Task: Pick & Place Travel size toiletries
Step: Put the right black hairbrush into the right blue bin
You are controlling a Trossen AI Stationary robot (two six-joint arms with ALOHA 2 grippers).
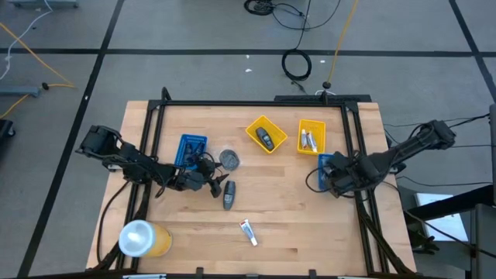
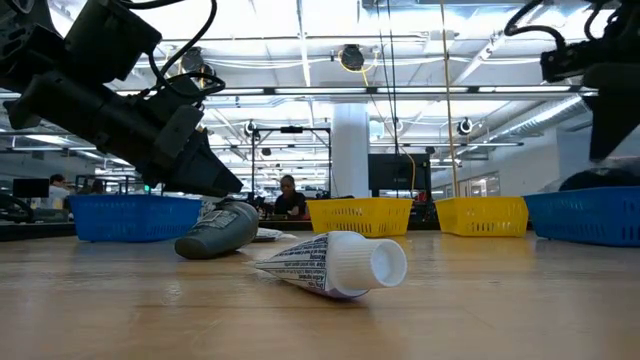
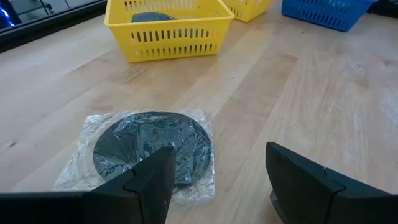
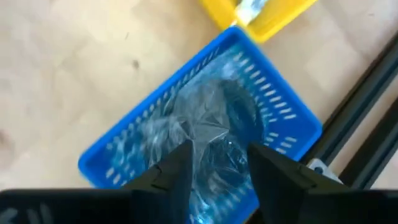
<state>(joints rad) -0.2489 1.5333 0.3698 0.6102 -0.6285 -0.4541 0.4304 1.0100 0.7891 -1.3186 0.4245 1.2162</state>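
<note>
Right gripper (image 4: pixel 214 168) hangs over the blue tray (image 1: pixel 321 172) at the table's three o'clock edge, fingers parted around a plastic-wrapped disc (image 4: pixel 217 124) lying inside — released, I judge. Best lift straight up, clear of the tray wall, so the wrap doesn't snag.

Left gripper (image 3: pixel 217 180), fingers spread and empty, faces another wrapped grey disc (image 3: pixel 152 146) near centre. Dark bottle (image 1: pixel 228 195) and white tube (image 1: pixel 248 231) lie loose toward six o'clock.

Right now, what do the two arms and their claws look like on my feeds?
Both arms are dark, jointed, with black cables looping along them. The left claw has two flat, blocky black fingers with angled edges. The right claw has matching black fingers, narrowing toward the tips. No markings are visible.
</note>
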